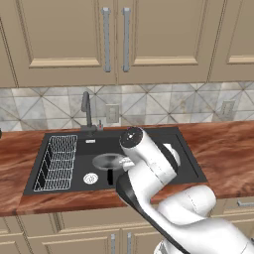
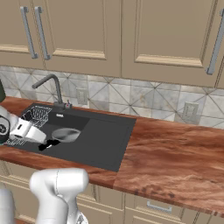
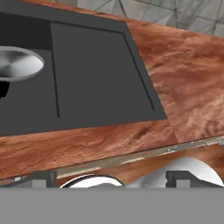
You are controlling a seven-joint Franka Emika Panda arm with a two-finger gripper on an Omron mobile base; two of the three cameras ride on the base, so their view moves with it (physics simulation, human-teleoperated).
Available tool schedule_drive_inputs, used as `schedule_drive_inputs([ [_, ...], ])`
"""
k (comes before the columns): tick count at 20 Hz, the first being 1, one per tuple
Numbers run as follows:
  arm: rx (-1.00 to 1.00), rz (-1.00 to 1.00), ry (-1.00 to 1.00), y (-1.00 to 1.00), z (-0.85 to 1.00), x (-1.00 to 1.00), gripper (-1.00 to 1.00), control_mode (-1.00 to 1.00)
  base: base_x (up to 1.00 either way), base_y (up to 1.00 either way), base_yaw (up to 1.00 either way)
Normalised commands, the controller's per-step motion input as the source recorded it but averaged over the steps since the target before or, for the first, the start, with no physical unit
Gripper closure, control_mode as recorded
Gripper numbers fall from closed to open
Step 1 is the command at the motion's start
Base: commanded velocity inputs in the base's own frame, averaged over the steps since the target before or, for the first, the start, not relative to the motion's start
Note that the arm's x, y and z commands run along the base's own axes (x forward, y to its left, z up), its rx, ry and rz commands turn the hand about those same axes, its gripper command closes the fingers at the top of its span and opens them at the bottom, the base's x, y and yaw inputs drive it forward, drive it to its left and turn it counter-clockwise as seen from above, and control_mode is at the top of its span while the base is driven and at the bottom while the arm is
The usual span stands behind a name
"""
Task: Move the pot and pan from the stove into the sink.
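Observation:
The pan point(image 1: 105, 160) lies inside the black sink point(image 1: 65, 138), near the middle of the basin, with its black handle point(image 1: 110, 176) pointing toward the front edge. It also shows as a silver disc, the pan point(image 3: 18, 64), at the left of the hand view, and as the pan point(image 2: 66, 134) in the right base view. My gripper point(image 3: 111, 178) is open; its two dark fingertips point(image 3: 42, 177) stand wide apart with nothing between them, back from the pan over the sink's front edge. The pot and the stove are out of view.
A white wire rack point(image 1: 56, 162) fills the sink's left side, with a round drain point(image 1: 90, 178) beside it and a grey faucet point(image 1: 87, 111) behind. The wood-grain counter point(image 2: 175, 148) runs to the right. Beige wall cabinets point(image 1: 114, 34) hang above.

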Motion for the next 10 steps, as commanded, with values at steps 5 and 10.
schedule_drive_inputs([
  [5,0.07,0.00,-0.47,-0.54,0.22,-0.36,-1.00,-1.00,0.00,0.00,0.00],
  [10,0.03,0.00,-0.24,-0.15,0.11,-0.18,-1.00,-1.00,0.00,0.00,0.00],
])
